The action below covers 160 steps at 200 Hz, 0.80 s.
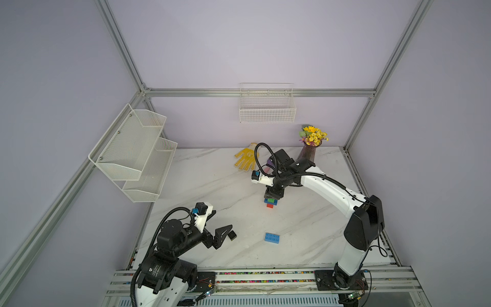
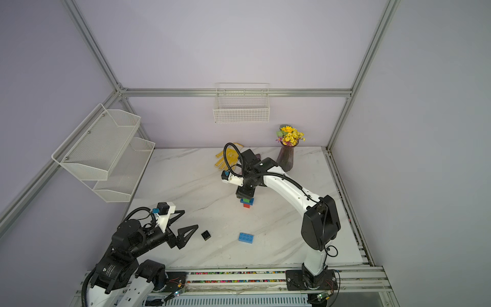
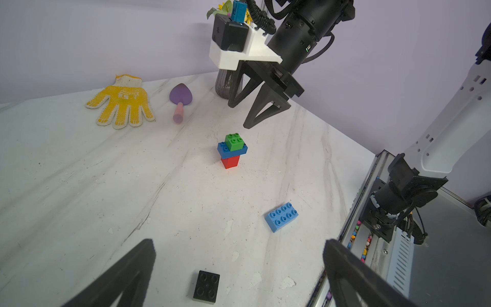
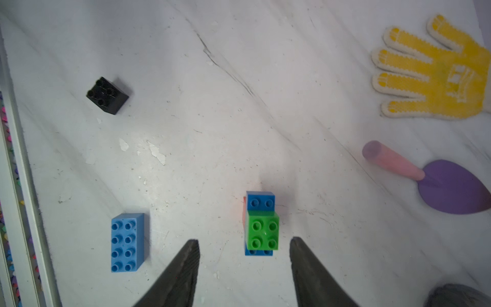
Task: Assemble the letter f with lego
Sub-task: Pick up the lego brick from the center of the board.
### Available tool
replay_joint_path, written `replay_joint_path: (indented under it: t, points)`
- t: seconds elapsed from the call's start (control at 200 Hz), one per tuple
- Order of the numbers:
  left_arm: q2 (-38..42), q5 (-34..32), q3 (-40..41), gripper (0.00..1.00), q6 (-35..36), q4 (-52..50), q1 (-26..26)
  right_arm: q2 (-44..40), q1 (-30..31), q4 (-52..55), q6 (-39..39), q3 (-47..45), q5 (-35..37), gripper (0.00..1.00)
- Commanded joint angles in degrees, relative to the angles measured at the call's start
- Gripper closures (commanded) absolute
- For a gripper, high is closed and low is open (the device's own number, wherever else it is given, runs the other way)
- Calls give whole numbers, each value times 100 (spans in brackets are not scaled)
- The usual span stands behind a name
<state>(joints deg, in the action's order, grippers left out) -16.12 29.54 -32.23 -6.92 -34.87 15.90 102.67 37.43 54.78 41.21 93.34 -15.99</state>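
A lego stack stands mid-table in both top views: a red square (image 3: 229, 162) at the bottom, a dark blue bar (image 3: 222, 149) across it, and a green square (image 3: 233, 142) on top. My right gripper (image 3: 239, 115) hangs open above the stack, clear of it and holding nothing. In the right wrist view the green square (image 4: 261, 231) shows between the right gripper's (image 4: 244, 240) fingers. A loose light blue bar (image 1: 272, 237) and a black square (image 1: 232, 235) lie near the front. My left gripper (image 3: 239, 242) stands wide open just short of the black square (image 3: 206, 287).
A yellow glove (image 1: 247, 159), a purple trowel (image 3: 180, 95) and a vase of flowers (image 1: 309, 151) lie at the back. A wire basket (image 1: 267, 111) hangs on the back wall, and mesh shelves (image 1: 135, 151) hang on the left. A metal rail (image 1: 265, 276) runs along the front edge.
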Motion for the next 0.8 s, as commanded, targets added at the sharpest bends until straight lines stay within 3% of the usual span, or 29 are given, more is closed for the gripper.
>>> replay_joint_path:
  t: [0.0,0.345,0.795]
  points:
    - [36,-1,-12,0,-20,112,27,122,440,-529,71,-330,-553,41]
    - [130,-27,-14,0,-12,95,36,552,1318,-1663,214,-877,-1042,40]
    - [151,8,-18,0,6,95,36,1413,1920,-1643,644,-576,-1216,35]
